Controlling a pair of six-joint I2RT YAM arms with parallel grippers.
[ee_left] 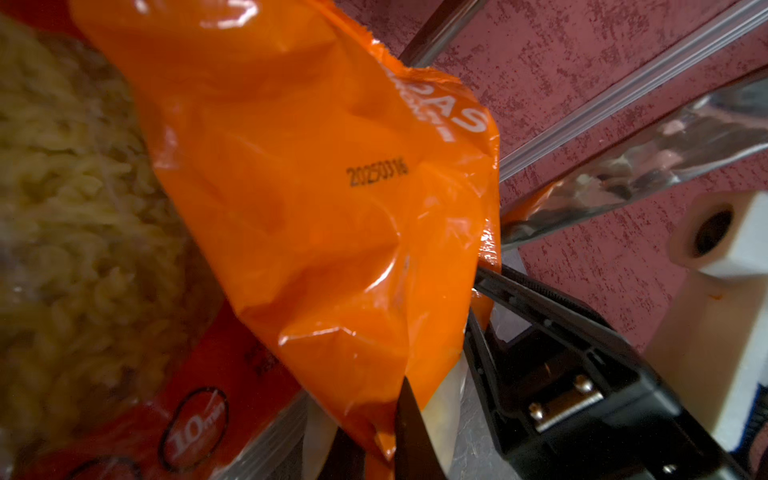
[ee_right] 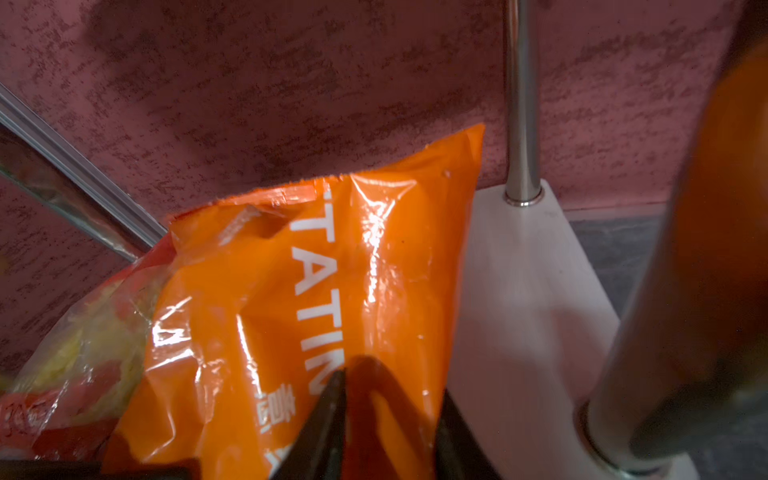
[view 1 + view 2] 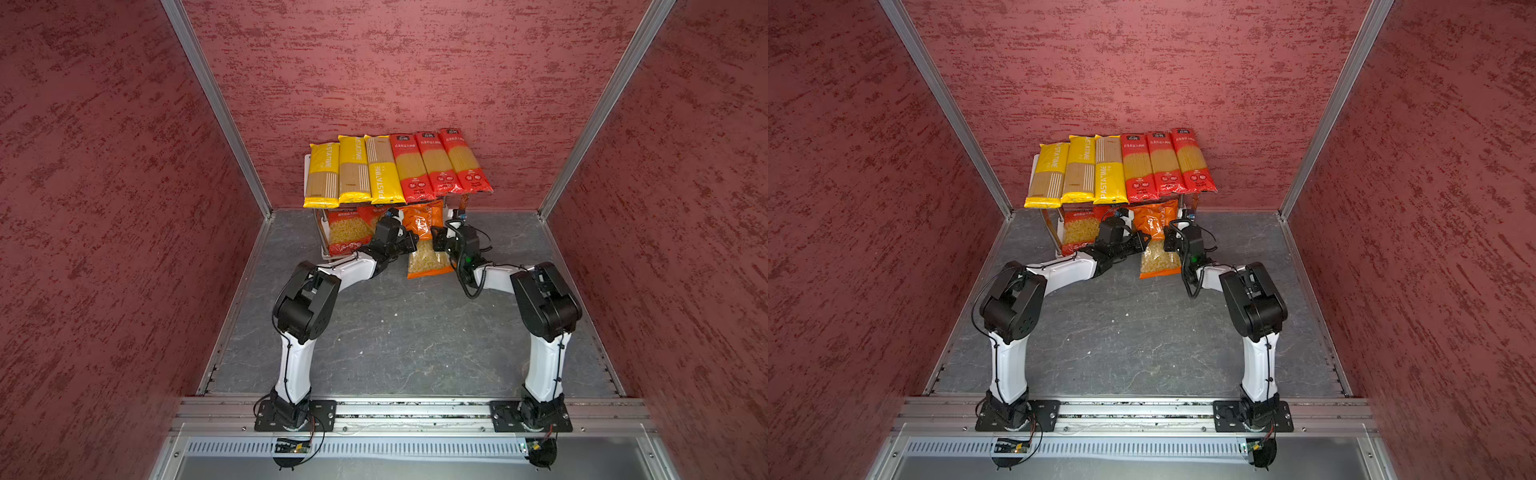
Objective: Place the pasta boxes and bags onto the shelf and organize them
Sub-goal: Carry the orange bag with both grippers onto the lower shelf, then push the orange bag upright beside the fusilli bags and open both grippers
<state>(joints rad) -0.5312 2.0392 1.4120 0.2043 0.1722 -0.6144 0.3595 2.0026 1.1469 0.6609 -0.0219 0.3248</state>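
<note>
Three yellow spaghetti packs [image 3: 353, 170] and three red spaghetti bags [image 3: 440, 162] lie side by side on the shelf's top board [image 3: 306, 160]. A red short-pasta bag [image 3: 347, 232] sits on the lower tier at the left. An orange short-pasta bag [image 3: 428, 253] [image 3: 1158, 257] is held up by its far end at the lower tier, its front end out over the floor. My left gripper [image 3: 411, 241] [image 1: 382, 428] is shut on that orange bag's [image 1: 311, 187] film. The right gripper [image 3: 436, 241] [image 2: 390, 399] stands open, jaws apart astride the bag's [image 2: 311, 291] other side, over the white lower board [image 2: 519, 291].
Chrome posts [image 2: 519, 104] rise at the shelf's corners close to the right gripper. The red textured back wall [image 3: 415, 62] stands right behind the shelf. Grey floor [image 3: 395, 332] stretches between the shelf and the arm bases.
</note>
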